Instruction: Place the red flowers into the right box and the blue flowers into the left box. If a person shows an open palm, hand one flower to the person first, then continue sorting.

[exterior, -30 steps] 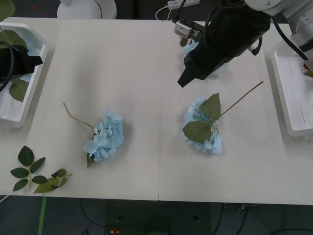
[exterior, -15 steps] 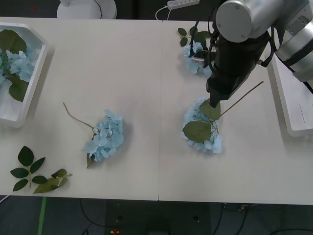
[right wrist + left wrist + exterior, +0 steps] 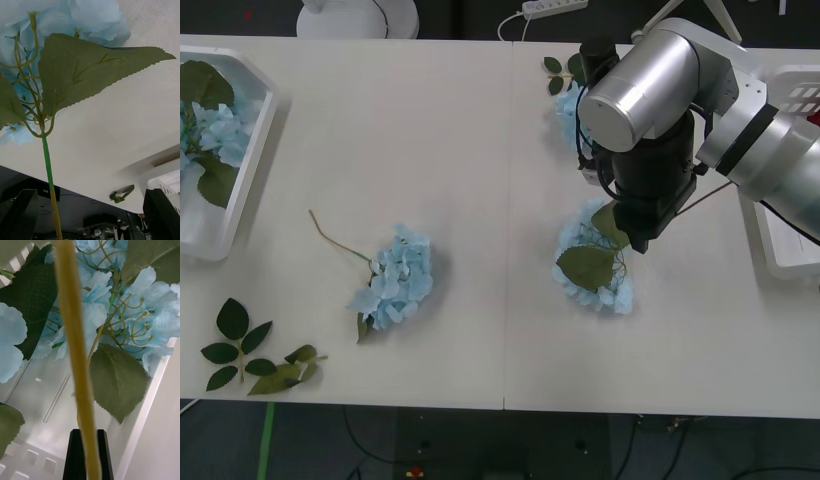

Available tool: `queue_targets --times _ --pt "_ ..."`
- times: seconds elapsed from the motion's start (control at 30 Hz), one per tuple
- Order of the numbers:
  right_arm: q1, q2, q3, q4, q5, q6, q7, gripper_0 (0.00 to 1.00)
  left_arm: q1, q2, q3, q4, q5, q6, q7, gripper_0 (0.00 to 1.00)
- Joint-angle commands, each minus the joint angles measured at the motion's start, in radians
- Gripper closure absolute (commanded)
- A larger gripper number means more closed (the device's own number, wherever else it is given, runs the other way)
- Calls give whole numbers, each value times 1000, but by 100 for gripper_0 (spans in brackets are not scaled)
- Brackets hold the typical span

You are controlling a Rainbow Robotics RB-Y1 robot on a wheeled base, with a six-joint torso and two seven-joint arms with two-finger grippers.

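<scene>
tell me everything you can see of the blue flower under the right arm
The pale blue artificial hydrangea lies head-down on the white table, its fluffy fabric-like petals flattened against the surface. Two broad, serrated dark green leaves sit on top of the bloom. Its thin stem, green near the head and tan farther out, runs up toward the white right box. The right gripper, fingers open, hovers above the stem without closing on it.

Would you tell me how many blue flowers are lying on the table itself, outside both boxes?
3: one left of centre, one under the right gripper, one at the far edge, partly behind the arm, which may hide more.
</scene>
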Motion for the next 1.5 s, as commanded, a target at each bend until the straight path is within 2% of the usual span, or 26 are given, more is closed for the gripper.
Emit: queue_targets --times 0.03,0.07,0.1,0.17,0.27,0.4,0.6,0.7,0.77,0.87,1.0,1.1,1.13,1.2,1.23,1.27,1.3,1.4,1.5 --pt "-52 57 21 51 37 8 65 19 -35 65 6 1 -26 -16 -34 100" --pt "-52 60 35 56 40 8 69 19 -35 65 6 1 -29 -16 -35 99" --pt "-52 61 48 56 42 7 72 19 -35 67 6 1 -33 -16 -37 93" --pt "-52 61 82 56 39 7 80 19 -35 67 9 1 -37 -18 -38 75" --pt "-50 61 130 56 33 8 89 19 -35 67 13 1 -42 -33 -43 58" --pt "-50 61 180 56 24 5 95 19 -35 67 19 1 -42 -44 -46 49" --pt "-38 69 213 65 24 -19 99 19 -35 68 26 0 -36 -42 -49 44" --pt "-27 81 216 91 33 -36 102 19 -35 71 31 -14 -22 -42 -54 34" --pt "-27 92 236 115 40 -54 108 19 -28 84 40 -62 -8 -18 -46 17" --pt "-26 101 268 135 51 -88 111 19 -6 107 106 -135 4 79 -49 2" --pt "-22 106 286 152 53 -114 115 21 43 117 184 -284 17 194 -45 0" --pt "-21 107 286 155 53 -119 125 37 101 119 217 -437 14 262 -52 0" --pt "-21 107 286 155 53 -119 125 37 101 119 217 -437 14 262 -52 0" --pt "-21 109 286 155 54 -120 129 37 132 119 204 -563 -40 320 -135 0" --pt "-21 109 286 155 54 -120 128 72 130 119 189 -591 -62 343 -158 0" --pt "-21 109 286 157 54 -122 129 82 130 119 169 -625 -95 371 -193 0" --pt "-21 109 286 157 54 -123 129 88 129 119 148 -655 -134 389 -226 0" --pt "-21 109 288 161 54 -125 134 100 121 119 68 -737 -275 443 -333 0" --pt "-22 109 292 161 54 -136 137 100 95 119 -43 -790 -399 475 -445 0"
